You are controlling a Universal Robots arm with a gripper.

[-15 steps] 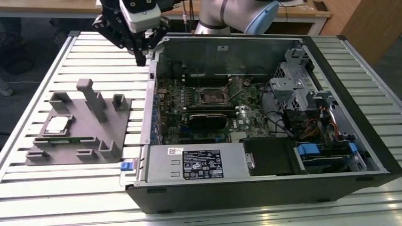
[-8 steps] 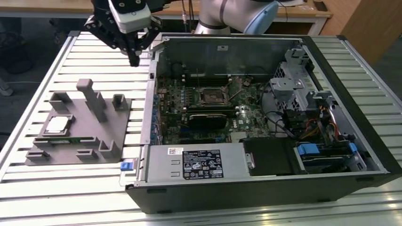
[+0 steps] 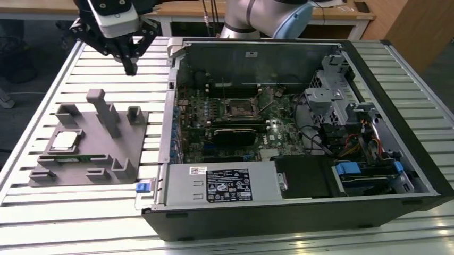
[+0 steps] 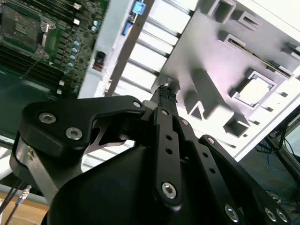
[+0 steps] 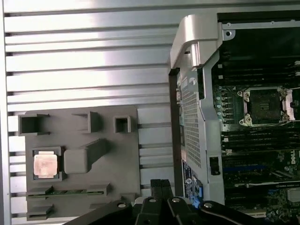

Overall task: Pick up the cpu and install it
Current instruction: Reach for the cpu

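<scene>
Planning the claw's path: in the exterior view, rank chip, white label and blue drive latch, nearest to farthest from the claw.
From the claw:
1. chip, on the grey tray, the exterior view's left.
2. white label, on the computer's near side.
3. blue drive latch, the exterior view's right.

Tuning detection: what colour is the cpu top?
Silvery-white, darker rim; the cpu shows best in the first wrist view.
</scene>
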